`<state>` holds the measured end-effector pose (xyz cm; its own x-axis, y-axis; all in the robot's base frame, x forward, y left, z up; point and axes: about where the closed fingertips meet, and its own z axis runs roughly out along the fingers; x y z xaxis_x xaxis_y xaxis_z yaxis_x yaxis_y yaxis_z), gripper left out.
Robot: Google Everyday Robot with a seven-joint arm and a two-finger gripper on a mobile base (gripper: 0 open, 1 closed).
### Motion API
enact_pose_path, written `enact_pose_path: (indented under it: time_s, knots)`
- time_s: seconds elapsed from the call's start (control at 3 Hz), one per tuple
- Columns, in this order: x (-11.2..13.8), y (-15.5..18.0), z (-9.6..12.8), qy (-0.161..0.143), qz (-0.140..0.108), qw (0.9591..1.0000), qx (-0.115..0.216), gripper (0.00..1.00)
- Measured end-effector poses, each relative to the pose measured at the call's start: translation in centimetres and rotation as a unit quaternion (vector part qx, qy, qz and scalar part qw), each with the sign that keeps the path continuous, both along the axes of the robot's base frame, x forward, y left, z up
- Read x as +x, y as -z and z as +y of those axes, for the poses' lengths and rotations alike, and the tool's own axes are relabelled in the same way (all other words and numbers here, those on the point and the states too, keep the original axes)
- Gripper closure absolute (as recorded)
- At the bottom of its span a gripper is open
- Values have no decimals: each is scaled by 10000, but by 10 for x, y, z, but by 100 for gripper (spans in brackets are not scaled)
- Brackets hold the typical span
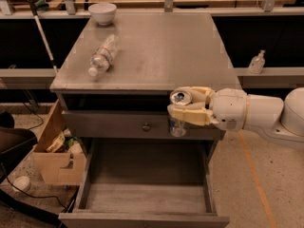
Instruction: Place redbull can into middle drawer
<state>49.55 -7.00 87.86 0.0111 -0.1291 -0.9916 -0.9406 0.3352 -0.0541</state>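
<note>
My gripper (pixel 186 106) reaches in from the right and is shut on the redbull can (pixel 178 116), a slim silver-and-blue can held upright with its pull-tab top showing. The can hangs in front of the cabinet's front face, beside the shut drawer with the small round knob (pixel 146 126). Below it the middle drawer (pixel 147 198) is pulled open, wide and deep, with a bare plank floor. The can is above the drawer's back right part, well clear of its floor.
On the cabinet top (pixel 156 51) a clear plastic water bottle (pixel 102 55) lies on its side at the left and a white bowl (pixel 102 12) stands at the back left. A cardboard box (pixel 57 156) of odds sits on the floor at the left. A small pump bottle (pixel 257 63) stands on the shelf at the right.
</note>
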Motion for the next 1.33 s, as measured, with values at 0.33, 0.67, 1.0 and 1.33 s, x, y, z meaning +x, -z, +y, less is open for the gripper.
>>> enact_pose_path:
  time_s: [0.33, 0.67, 1.0, 1.33]
  knots:
    - [0, 0, 0, -1, 0, 10000, 0, 100]
    - [-7, 31, 7, 122, -56, 9998, 179, 100]
    - [-15, 116, 22, 127, 13, 9994, 336, 100]
    - [-10, 194, 41, -102, 36, 9994, 341, 100]
